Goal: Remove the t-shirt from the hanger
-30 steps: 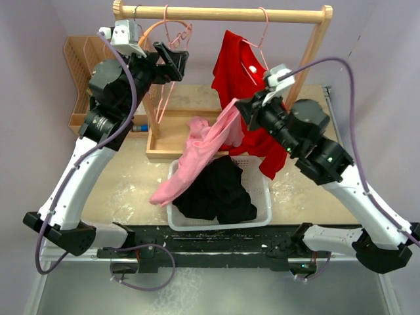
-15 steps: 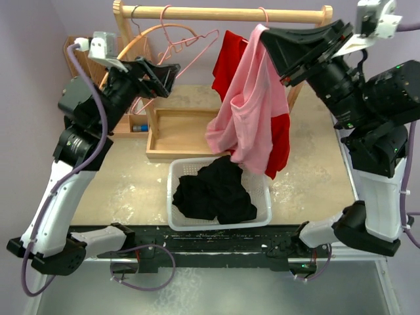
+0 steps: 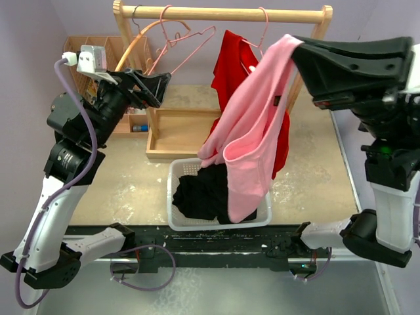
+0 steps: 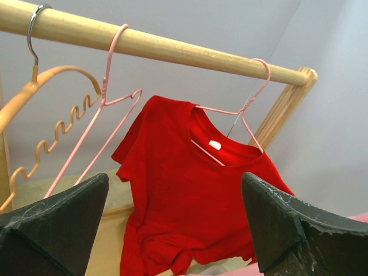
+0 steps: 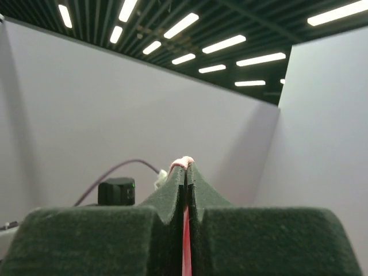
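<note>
top view: the right arm [image 3: 367, 72] fills 2 to 3 o'clock, raised close to the camera. the right jaws are pressed shut on a fold of the pink tee [image 3: 252, 131]. it hangs free from their tip at 1 o'clock and drapes toward the centre, its lower end over the white basket [image 3: 172, 197] at 6 o'clock. black clothes [image 3: 197, 197] lie in the basket. behind the pink tee, the red tee [image 3: 230, 65] hangs on a pink hanger [image 3: 266, 26] from the wooden rail [image 3: 216, 12] at 12 o'clock. at 11 o'clock on the rail hang a bare pink hanger [image 3: 176, 41] and an orange hanger [image 3: 147, 27]. the left arm [image 3: 69, 141] stands at 9 o'clock. the left jaws are spread wide, holding nothing, just below those two hangers. a wooden tray [image 3: 184, 134] sits on the bench [image 3: 125, 177] under the rail.

left wrist view: two dark fingers [image 4: 57, 224] sit far apart at 7 and 5 o'clock with nothing between them. the red tee is centred on its hanger. the orange and bare pink hangers are at 10 o'clock. a sliver of pink cloth shows at 4 o'clock.

right wrist view: the fingers meet at the centre, pinching pink cloth that pokes out at their tip, against a pale wall [image 5: 86, 115] and ceiling lights [image 5: 184, 26].
</note>
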